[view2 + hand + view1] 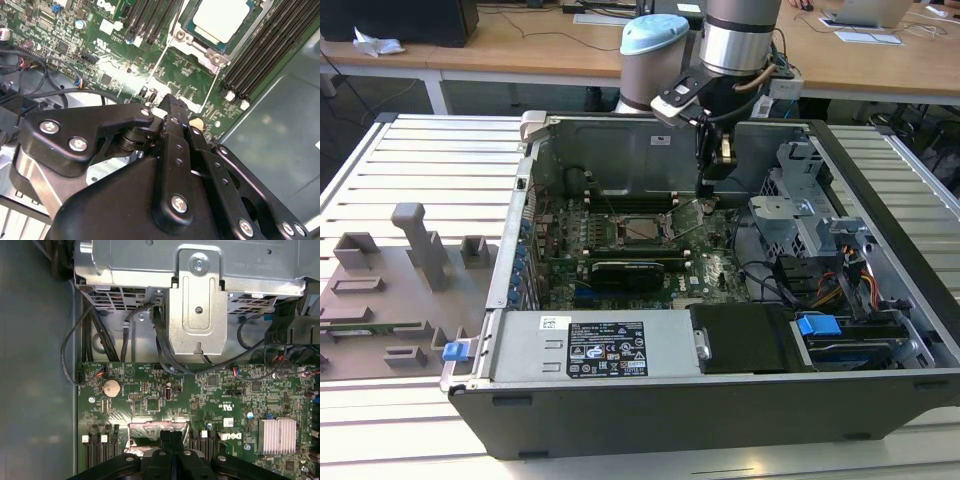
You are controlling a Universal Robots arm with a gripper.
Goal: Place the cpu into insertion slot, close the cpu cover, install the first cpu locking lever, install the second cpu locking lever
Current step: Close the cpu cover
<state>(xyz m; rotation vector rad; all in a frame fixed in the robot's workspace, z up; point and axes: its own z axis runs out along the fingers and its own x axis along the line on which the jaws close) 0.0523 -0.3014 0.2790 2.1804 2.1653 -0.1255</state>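
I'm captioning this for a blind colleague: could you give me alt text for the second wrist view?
The black tool, fingers shut together, points at the green motherboard. Just beyond its tip the pale cpu sits uncovered in its socket, with long black slots on either side.

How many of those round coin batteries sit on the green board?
1. The coin battery lies flat near a corner of the board, in the first wrist view. Others may be hidden under cables or the metal cage.
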